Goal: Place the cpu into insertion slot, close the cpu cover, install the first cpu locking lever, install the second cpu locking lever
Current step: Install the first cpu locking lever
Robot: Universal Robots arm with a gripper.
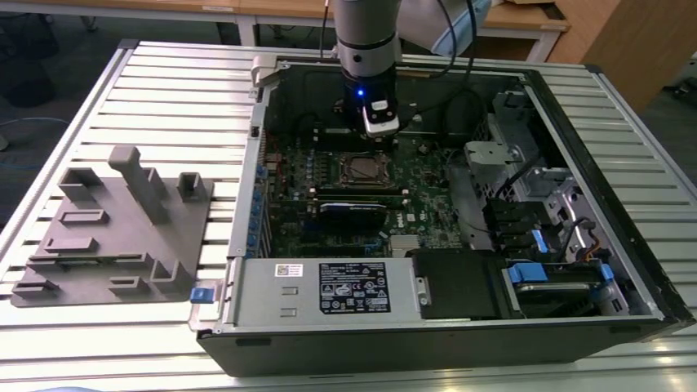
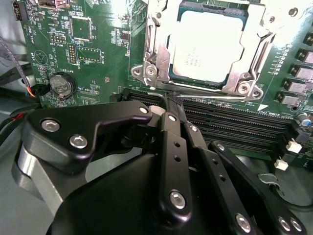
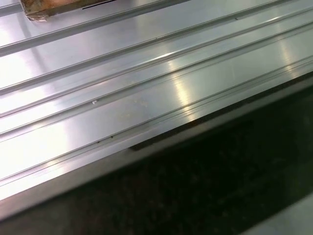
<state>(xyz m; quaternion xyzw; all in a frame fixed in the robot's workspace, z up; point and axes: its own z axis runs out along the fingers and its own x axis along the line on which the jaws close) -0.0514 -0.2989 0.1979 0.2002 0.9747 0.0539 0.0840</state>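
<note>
Ribbed aluminium table supports the open computer case. In the second wrist view, the gripper hangs with jaws closed on nothing, over the memory slots. Beyond, the cpu sits in the insertion slot under the lowered cpu cover.

I work in what looks like a robotics lab: an opened computer case on a slotted aluminium bench, a grey parts fixture at the case's nine o'clock in the exterior view, wooden desks at twelve.
</note>
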